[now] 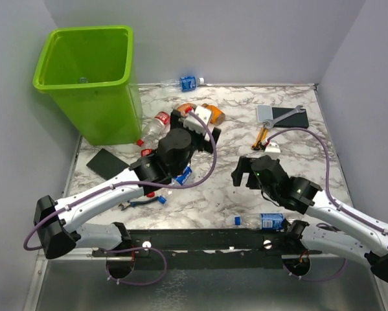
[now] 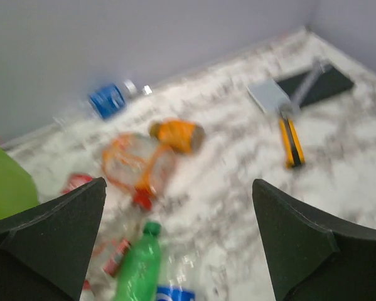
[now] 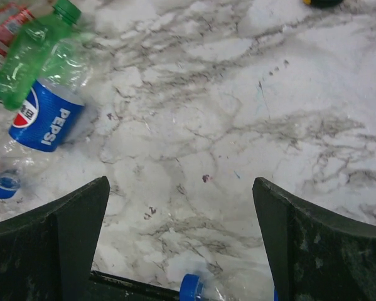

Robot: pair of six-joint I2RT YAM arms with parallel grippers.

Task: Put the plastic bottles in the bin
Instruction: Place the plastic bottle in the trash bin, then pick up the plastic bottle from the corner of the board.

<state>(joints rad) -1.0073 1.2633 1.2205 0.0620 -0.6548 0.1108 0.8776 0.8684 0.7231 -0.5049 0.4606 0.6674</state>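
Left gripper [image 2: 179, 183] is stretched out above the bottles [image 2: 137, 164], right gripper [image 3: 181, 182] hangs low over the table [image 3: 238, 125], both spread wide, empty.

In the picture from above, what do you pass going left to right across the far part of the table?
green bin → blue-labelled bottle by the wall → orange bottle → yellow-handled tool → black pad

Veined white marble tabletop [image 3: 206, 125] walled in pale grey
The tabletop spreads between the right fingers [image 3: 49, 251]; beyond the left fingers [image 2: 49, 244] the back wall [image 2: 144, 37] rises plain, side walls [image 1: 12, 162] close both flanks, and soft even light leaves faint shadows.
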